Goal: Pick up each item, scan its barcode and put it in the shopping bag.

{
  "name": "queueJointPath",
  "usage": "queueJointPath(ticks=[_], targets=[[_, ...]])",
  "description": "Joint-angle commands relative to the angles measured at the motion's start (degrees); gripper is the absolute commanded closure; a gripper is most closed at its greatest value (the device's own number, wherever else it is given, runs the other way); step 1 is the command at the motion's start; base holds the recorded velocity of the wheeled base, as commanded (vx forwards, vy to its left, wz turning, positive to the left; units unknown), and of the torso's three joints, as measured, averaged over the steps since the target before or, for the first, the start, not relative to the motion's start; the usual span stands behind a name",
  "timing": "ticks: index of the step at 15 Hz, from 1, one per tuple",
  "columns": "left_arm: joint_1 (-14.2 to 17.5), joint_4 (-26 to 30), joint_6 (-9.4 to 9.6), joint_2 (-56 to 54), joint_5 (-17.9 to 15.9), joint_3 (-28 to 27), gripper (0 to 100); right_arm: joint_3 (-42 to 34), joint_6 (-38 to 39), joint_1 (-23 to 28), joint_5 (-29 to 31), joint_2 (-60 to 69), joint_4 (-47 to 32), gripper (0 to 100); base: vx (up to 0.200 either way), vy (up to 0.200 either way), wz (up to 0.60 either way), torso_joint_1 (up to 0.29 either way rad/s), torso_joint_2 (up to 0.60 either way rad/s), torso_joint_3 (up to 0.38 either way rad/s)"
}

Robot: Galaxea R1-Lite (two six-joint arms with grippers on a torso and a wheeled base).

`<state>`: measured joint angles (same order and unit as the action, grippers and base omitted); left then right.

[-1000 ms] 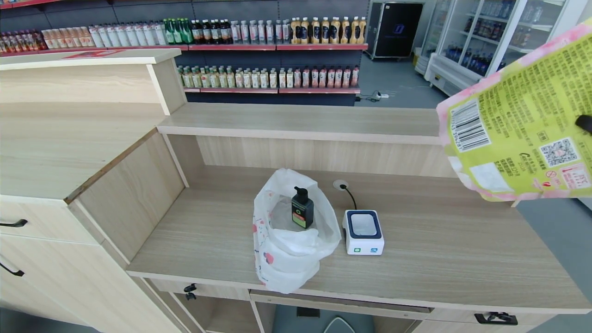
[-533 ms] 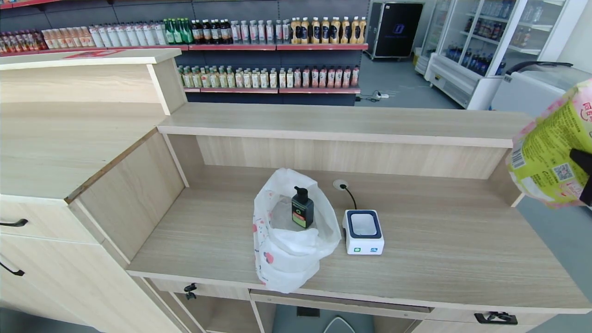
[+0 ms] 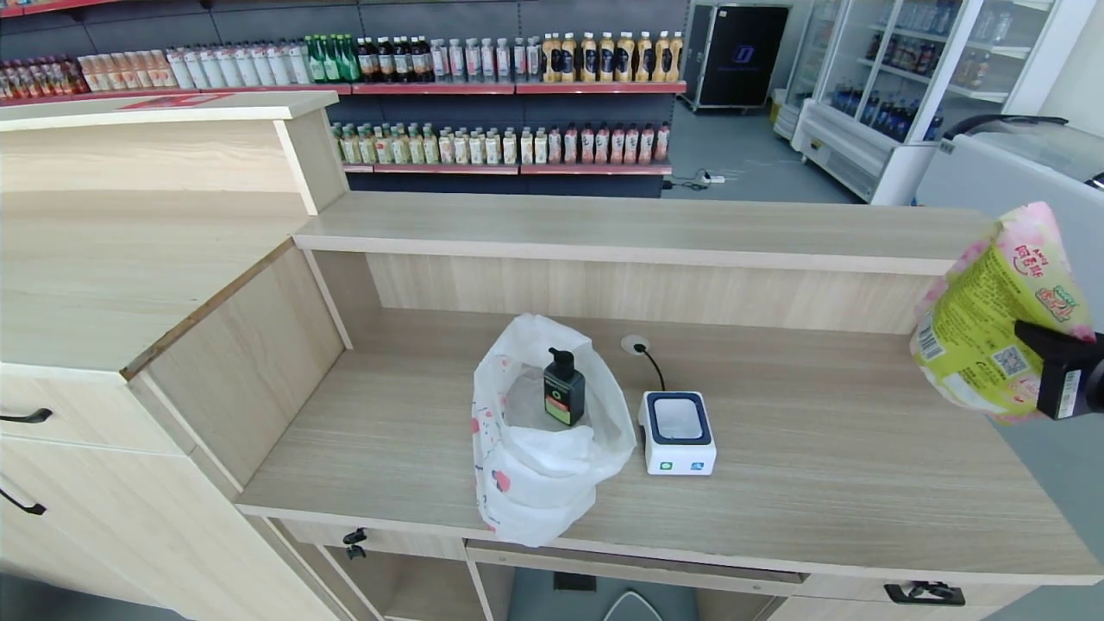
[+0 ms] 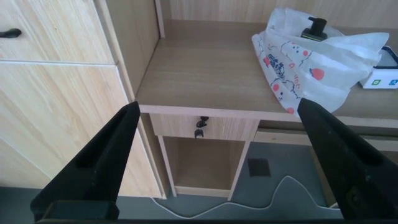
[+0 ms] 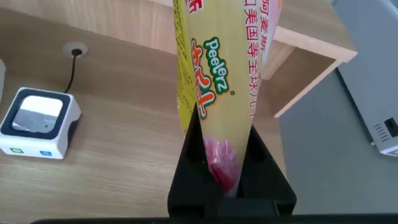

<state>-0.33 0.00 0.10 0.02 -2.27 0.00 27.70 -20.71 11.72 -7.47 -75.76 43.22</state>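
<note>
My right gripper (image 3: pixel 1048 366) is shut on a yellow-green snack pouch (image 3: pixel 992 319) with pink edges, held in the air past the counter's right end. From the right wrist, the pouch (image 5: pixel 211 81) stands clamped between the two black fingers (image 5: pixel 193 149), with the white barcode scanner (image 5: pixel 37 121) off to the side on the counter. The scanner (image 3: pixel 677 431) sits mid-counter beside the white shopping bag (image 3: pixel 535 466), which holds a dark pump bottle (image 3: pixel 564 390). My left gripper (image 4: pixel 217 155) hangs open, well above counter height and in front of the counter's left end; the bag (image 4: pixel 317 59) lies beyond it.
A wooden counter (image 3: pixel 828 466) with a raised back ledge (image 3: pixel 638 228) carries the scanner and its cable (image 3: pixel 651 362). A taller cabinet (image 3: pixel 129 259) stands on the left. Drink shelves (image 3: pixel 483 86) and fridges (image 3: pixel 888 78) fill the background.
The pouch and my right gripper have moved away from the camera and down, from high at the upper right to beside the counter's right end. Bag, bottle and scanner are unmoved.
</note>
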Motion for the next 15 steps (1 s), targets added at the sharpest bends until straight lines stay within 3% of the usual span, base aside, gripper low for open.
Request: queueJointPath(ticks=[1, 7, 10, 15], targets=[[0.0, 0.0, -0.01, 0.1, 0.0, 0.0, 0, -0.2, -1.8, -3.3, -0.2, -1.5, 0.1, 100, 0.000, 0.000, 0.60, 0.002, 0.00, 0.002], [0.0, 0.0, -0.01, 0.1, 0.0, 0.0, 0, -0.2, -13.0, -5.7, -0.3, -7.6, 0.6, 100, 0.000, 0.000, 0.60, 0.006, 0.00, 0.004], [0.0, 0.0, -0.01, 0.1, 0.0, 0.0, 0, -0.3, -22.5, -3.5, -0.3, -11.8, 3.1, 100, 0.000, 0.000, 0.00, 0.000, 0.00, 0.000], [0.0, 0.0, -0.01, 0.1, 0.0, 0.0, 0, -0.7, -31.5, -2.3, -0.7, -15.9, 10.9, 100, 0.000, 0.000, 0.00, 0.000, 0.00, 0.000]])
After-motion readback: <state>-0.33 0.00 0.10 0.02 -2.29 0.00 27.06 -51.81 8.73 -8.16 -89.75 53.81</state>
